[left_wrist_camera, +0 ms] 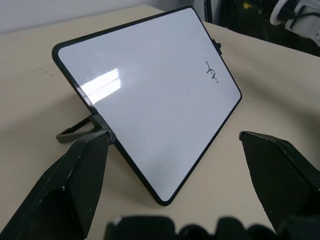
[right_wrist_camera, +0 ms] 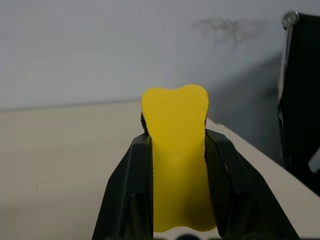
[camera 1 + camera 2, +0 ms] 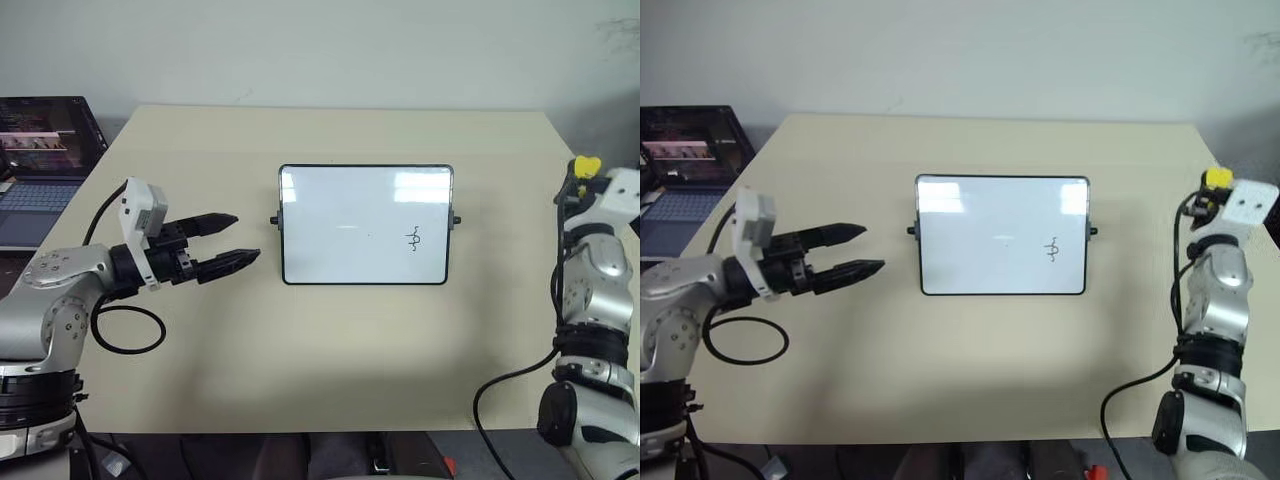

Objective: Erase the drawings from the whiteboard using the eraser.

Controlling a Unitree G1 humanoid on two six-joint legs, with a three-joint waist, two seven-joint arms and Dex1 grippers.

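Desk (image 3: 330,380): a beige rectangular top that carried the board, with a pale wall behind it.

Laptop (image 3: 45,150): stood open off the desk's far left corner, its screen lit and its keyboard facing the robot.

Whiteboard (image 3: 340,215): a glossy white panel in a thin black frame with rounded corners and a small black knob on each side. It stood near the middle of the desk, propped on a black stand and leaning back. In the left wrist view the stand showed behind its lower edge.

Left gripper (image 3: 228,241): held above the desk just left of the whiteboard and pointed toward it, apart from the frame. Its 2 black jaws stood apart with nothing between them. A black cable looped on the desk below the arm.

Right gripper (image 2: 175,150): raised at the desk's right edge, well apart from the whiteboard. Its jaws were clamped on the eraser.

Eraser (image 2: 176,150): a small yellow block pinched between the right jaws, its top end bulging above them. In the head views it showed as a yellow spot at the tip of the right arm, clear of the desk.

Drawings (image 3: 415,239): 1 small black squiggle was visible on the right half of the whiteboard, and a faint speck just left of it. The rest of the panel looked white, with window glare along the top.
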